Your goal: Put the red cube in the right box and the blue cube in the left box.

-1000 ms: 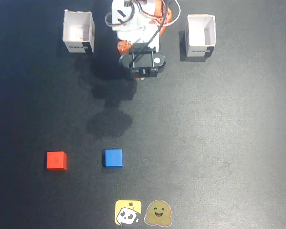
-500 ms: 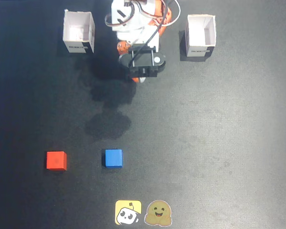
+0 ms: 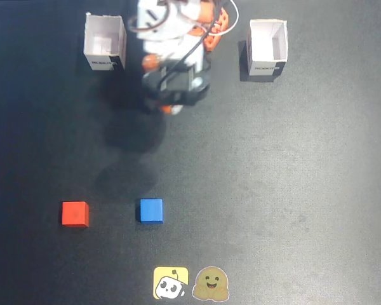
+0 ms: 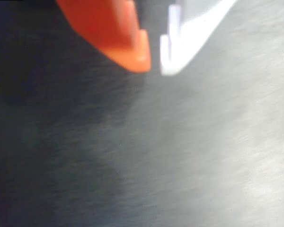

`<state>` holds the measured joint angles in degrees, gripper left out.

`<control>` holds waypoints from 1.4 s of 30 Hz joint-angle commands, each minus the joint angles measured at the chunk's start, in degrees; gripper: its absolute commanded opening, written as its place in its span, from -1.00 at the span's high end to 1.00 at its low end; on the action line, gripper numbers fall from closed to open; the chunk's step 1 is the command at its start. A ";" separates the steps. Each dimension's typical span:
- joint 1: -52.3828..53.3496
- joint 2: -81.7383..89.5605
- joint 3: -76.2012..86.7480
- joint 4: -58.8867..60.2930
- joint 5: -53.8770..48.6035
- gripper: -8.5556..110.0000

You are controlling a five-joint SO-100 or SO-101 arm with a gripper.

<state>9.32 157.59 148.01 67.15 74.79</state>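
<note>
Stickers (image 3: 188, 283) closest, two of them side by side at the near edge of the dark tabletop (image 3: 292, 190): one yellow with a small robot face, one a brown smiling blob. Just beyond, red cube (image 3: 75, 213) toward the near left corner and blue cube (image 3: 151, 210) to its right, near each other but apart, both flat on the tabletop and outside any box. Wide bare stretch of tabletop farther back, crossed by soft shadows of the arm.

Arm (image 3: 174, 44) at the middle of the far edge, white and orange, blurred in the fixed view, with the pincer (image 3: 171, 107) hanging below it, well apart from both cubes.

Boxes at the far edge, one on each side of the arm. Toward the far left corner in the fixed view, right box (image 3: 105, 43), open at the top, faint pinkish print on an inner wall, nothing inside. Toward the far right, left box (image 3: 267, 47), open too, plain white inside, likewise holding nothing.

Seen only in the wrist view: pincer (image 4: 154, 64) up close, orange finger (image 4: 113, 28) and white finger (image 4: 194, 28) tips nearly together with a narrow gap, nothing between them, over blurred grey tabletop. Cubes, boxes and stickers visible only in the fixed view.
</note>
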 commanded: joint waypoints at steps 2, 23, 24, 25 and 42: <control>3.69 -10.46 -11.25 -1.41 -2.29 0.85; 12.48 -48.60 -46.14 -2.02 -6.06 0.83; 13.01 -50.27 -48.08 -1.49 -6.68 0.83; 13.54 -51.50 -49.48 -1.49 -7.21 0.82; 17.31 -67.41 -63.11 -2.64 -9.49 0.73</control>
<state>26.10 90.44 88.68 65.39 65.39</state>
